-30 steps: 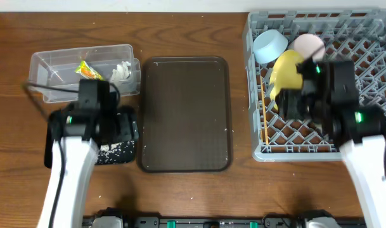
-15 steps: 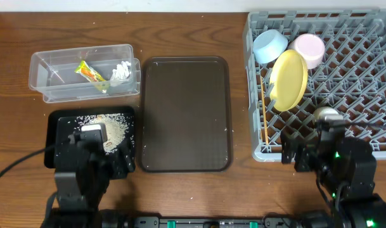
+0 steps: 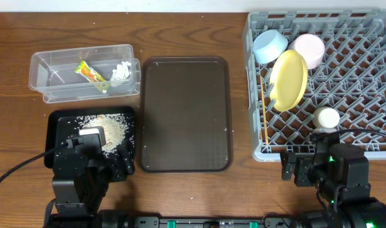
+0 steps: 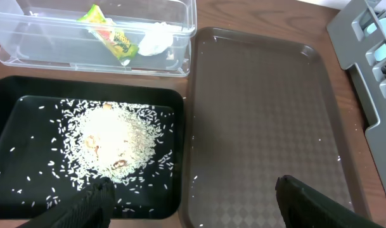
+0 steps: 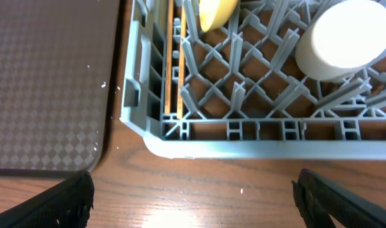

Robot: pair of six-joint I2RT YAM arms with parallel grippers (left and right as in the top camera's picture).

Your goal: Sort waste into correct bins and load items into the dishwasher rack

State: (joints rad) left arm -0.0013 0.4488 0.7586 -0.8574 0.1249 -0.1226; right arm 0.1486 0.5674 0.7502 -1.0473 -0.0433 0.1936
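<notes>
Rice point(image 4: 113, 142) heaps loosely in glossy black tray point(image 4: 28, 88) (left hand point(image 4: 193, 190), right hand point(image 5: 193, 183) gape empty).

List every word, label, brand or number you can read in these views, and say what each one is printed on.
No text is legible in any view.
Snack wrapper in the clear tub: green-and-yellow print, too blurred to read.
Dishwasher rack, brown tray, black tray: no markings visible.
</notes>
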